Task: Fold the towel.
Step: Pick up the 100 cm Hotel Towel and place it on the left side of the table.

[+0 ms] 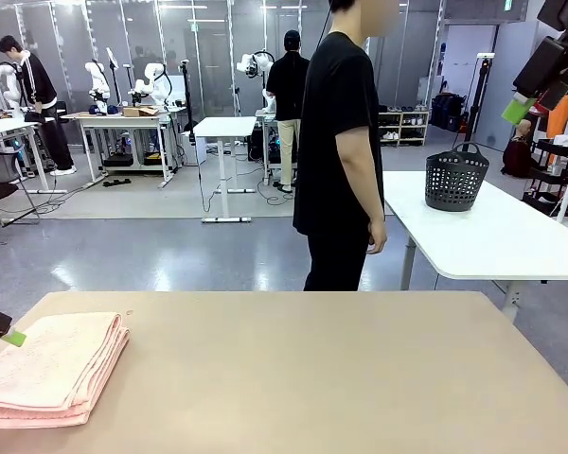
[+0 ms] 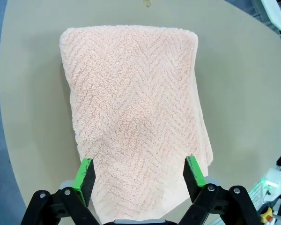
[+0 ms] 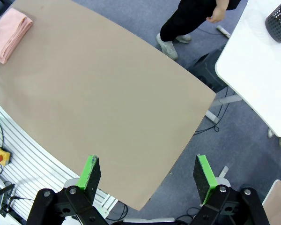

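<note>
Towel [image 1: 49, 369] lies folded in a thick pink stack on the table [image 1: 312, 378], at its corner nearest the robot's left side; edges look fairly even from the left wrist view, with one long side stepping out a little toward the near end. Left claw [image 2: 139, 174] hovers just above the towel's near end, fingers apart and gripping nothing; right claw [image 3: 147, 173] hangs high above the table's edge, well apart from the towel, also spread and empty. Folding looks essentially finished, so the step in hand is probably a clean withdrawal: lift straight up from the towel, avoid snagging the terry pile or dragging the top layer; nudge the stepped edge flush only if needed.
</note>
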Available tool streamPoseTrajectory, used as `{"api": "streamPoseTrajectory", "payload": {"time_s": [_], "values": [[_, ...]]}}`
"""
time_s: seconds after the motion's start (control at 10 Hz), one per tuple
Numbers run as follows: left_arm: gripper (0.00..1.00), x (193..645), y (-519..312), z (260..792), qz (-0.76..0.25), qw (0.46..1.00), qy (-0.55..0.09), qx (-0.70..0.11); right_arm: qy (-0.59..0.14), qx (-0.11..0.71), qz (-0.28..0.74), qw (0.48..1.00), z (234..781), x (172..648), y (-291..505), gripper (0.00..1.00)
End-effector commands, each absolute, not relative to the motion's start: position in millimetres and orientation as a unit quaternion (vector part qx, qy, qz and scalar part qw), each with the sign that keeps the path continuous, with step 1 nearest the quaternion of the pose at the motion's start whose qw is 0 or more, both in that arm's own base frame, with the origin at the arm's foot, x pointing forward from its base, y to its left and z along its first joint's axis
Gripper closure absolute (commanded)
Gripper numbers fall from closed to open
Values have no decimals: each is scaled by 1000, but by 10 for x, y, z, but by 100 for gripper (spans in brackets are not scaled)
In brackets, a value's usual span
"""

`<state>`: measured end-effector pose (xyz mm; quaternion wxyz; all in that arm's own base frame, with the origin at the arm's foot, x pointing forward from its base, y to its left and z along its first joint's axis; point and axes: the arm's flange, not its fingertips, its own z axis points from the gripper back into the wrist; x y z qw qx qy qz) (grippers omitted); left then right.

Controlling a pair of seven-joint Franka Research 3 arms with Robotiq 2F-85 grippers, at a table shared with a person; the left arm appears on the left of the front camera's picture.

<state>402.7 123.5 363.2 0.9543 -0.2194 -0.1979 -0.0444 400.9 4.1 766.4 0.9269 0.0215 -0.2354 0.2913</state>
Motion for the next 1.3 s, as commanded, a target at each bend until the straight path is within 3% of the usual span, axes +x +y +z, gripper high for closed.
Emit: {"api": "streamPoseTrajectory", "payload": {"time_s": [0.0, 1.2], "values": [[4, 4081, 1260, 3611, -48, 953, -205, -216, -235, 19, 290, 928, 7659, 4002, 43, 0], [4, 4081, 1260, 3611, -48, 953, -205, -216, -235, 19, 290, 928, 7659, 4002, 43, 0]]}}
